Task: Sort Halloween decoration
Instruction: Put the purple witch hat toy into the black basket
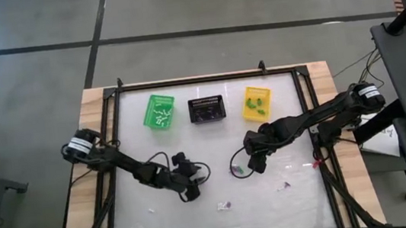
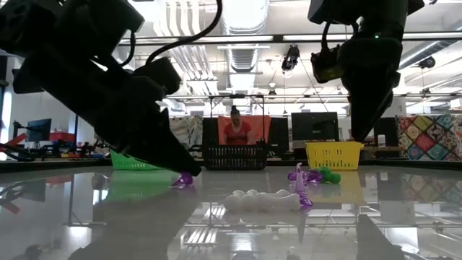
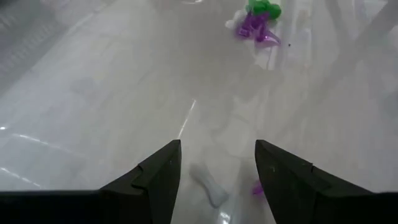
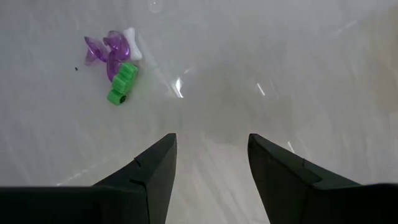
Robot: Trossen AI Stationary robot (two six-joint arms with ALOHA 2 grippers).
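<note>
The Halloween decoration is a scatter of tiny trinkets on the glossy white table. A purple, white and green cluster (image 1: 236,171) (image 4: 115,59) lies just ahead of my open right gripper (image 1: 255,167) (image 4: 211,140), which hangs above the table (image 2: 361,133). My open left gripper (image 1: 191,194) (image 3: 217,149) is low over the table, and a white bone-shaped trinket (image 3: 208,183) and a purple one (image 3: 257,186) show between its fingers, untouched. A white and purple pair (image 1: 223,205) (image 2: 260,198) lies near the front edge. Another purple piece (image 1: 282,186) lies further right.
Three small baskets stand in a row at the table's far side: green (image 1: 159,110), black (image 1: 207,110) and yellow (image 1: 257,102), each with trinkets inside. A tiny white piece (image 1: 152,209) lies front left. A person sits in the room beyond the table (image 2: 235,132).
</note>
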